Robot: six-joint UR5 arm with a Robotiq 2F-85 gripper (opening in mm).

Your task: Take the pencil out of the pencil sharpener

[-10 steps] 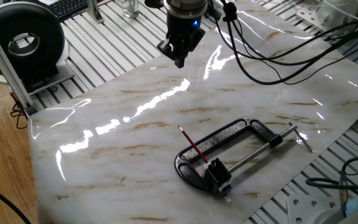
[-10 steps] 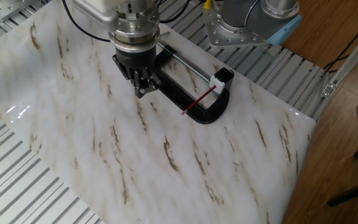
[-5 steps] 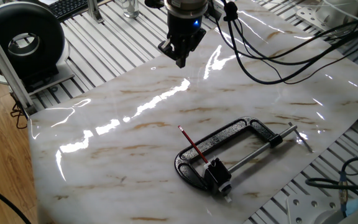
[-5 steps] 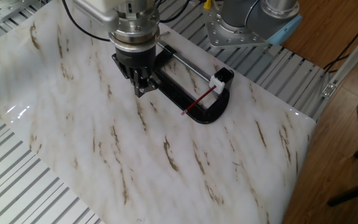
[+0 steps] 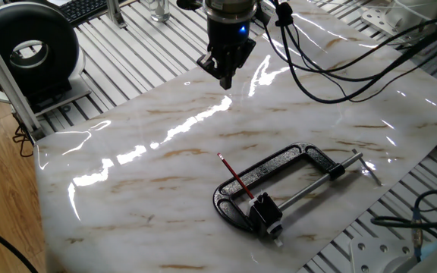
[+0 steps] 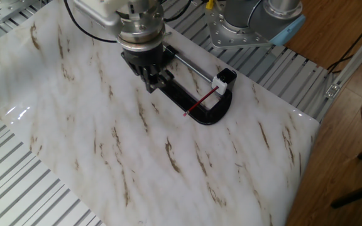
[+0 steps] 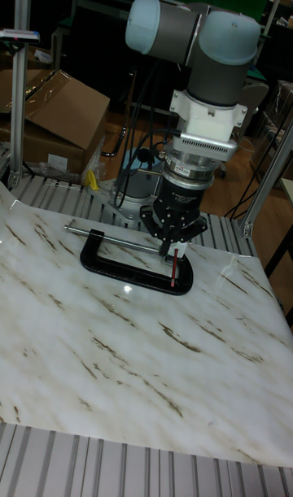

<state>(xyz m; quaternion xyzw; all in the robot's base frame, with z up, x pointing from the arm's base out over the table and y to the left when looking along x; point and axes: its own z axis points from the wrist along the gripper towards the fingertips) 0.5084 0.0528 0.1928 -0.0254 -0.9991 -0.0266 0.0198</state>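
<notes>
In one fixed view we see our hand [image 5: 225, 78] high above the bench [image 5: 127, 189], empty; its fingers are closed. The pencil [image 5: 236, 177] lies well apart, its base in the sharpener [image 5: 265, 211].

In the other fixed view, the pencil [image 6: 201, 103] points away from the sharpener [image 6: 224, 80], across the clamp [image 6: 187, 100].

In the tall view, the hand [image 7: 173, 247] hides part of the sharpener.

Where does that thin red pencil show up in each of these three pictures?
One fixed view: pencil, lower middle, crossing the C-clamp.
The other fixed view, upper middle, on the clamp's curved end.
Tall fixed view, centre, just below the end effector.
Shared landmark: the C-clamp.
</notes>
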